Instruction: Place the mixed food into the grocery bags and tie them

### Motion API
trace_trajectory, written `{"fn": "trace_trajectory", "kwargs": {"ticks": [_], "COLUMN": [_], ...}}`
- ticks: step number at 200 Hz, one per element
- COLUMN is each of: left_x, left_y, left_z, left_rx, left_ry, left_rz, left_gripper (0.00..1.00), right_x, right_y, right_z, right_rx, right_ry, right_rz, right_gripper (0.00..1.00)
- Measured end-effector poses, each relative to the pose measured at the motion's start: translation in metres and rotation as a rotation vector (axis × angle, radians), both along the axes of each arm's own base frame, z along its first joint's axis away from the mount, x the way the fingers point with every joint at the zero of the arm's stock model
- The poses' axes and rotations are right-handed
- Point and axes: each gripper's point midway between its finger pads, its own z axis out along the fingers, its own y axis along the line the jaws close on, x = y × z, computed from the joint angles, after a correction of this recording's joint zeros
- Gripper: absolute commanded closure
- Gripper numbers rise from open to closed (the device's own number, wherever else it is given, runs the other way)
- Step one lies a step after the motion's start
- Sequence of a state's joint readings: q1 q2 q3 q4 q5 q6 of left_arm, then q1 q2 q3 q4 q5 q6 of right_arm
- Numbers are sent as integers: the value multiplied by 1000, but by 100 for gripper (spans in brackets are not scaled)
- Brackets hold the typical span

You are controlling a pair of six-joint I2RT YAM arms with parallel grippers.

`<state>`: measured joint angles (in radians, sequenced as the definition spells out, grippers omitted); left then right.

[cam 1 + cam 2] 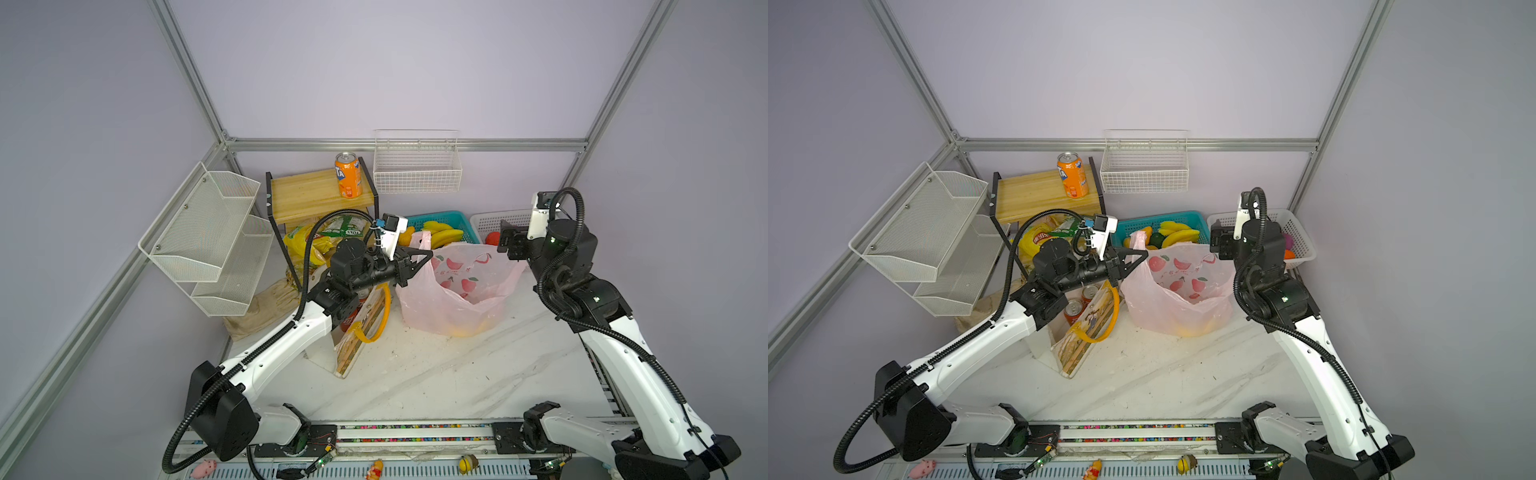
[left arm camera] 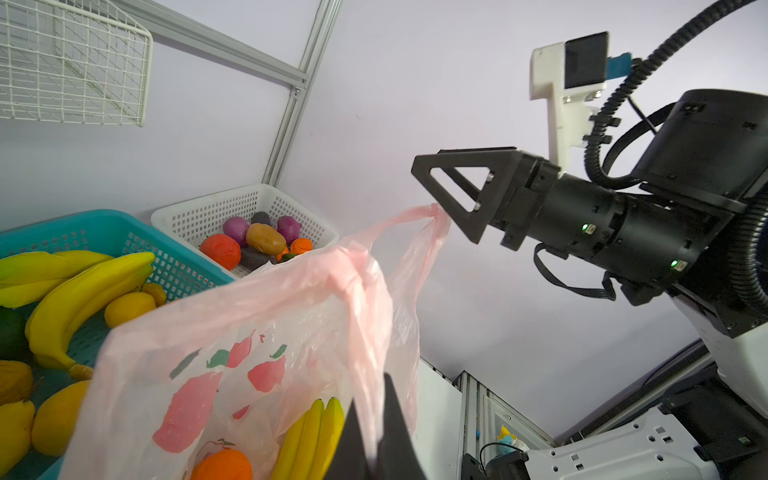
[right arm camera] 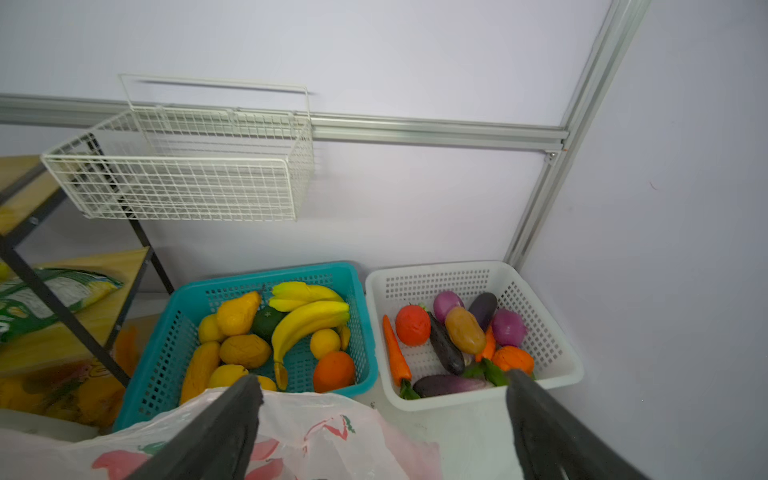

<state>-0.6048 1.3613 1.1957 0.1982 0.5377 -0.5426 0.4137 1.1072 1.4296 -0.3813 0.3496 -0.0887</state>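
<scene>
The pink bag [image 1: 449,299] — thin, limp, slippery film (likely tears easily); best gripped at its bunched handles [image 2: 430,212]; left pincer [image 2: 370,440] clamped on it, right pincer [image 3: 384,378] apart.

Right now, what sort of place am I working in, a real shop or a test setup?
Likely a robot test cell dressed as a grocery corner, not a real shop: a bare aluminium frame around plain walls, a teal basket of toy-looking fruit and a white basket of toy-looking vegetables.

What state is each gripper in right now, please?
Left gripper: shut on the pink bag handle.
Right gripper: open, gripping nothing.
</scene>
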Motion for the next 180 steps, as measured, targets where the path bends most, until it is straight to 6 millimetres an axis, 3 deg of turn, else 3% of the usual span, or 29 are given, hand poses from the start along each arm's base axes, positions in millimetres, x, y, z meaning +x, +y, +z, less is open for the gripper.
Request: {"fn": "trace_trajectory", "kwargs": {"ticks": [31, 58, 85, 144, 180], "left_x": [0, 0, 0, 0, -1], "left_y": [0, 0, 0, 0, 0], "left_z": [0, 0, 0, 1, 1], "left_rx": [0, -3, -7, -11, -11], "left_ry": [0, 5, 15, 18, 18], "left_rz": [0, 0, 0, -1, -5], "left_gripper": [100, 100, 100, 100, 100], "right_x": [-19, -39, -48, -66, -69], "right_y": [29, 61, 95, 158, 182], "right_z": [20, 15, -16, -111, -130], "right_rx": [26, 28, 18, 86, 114], "right_ry": [-94, -136, -113, -18, -18], "right_rz": [197, 401, 586, 898, 990], "right_gripper": [7, 9, 10, 19, 45]}}
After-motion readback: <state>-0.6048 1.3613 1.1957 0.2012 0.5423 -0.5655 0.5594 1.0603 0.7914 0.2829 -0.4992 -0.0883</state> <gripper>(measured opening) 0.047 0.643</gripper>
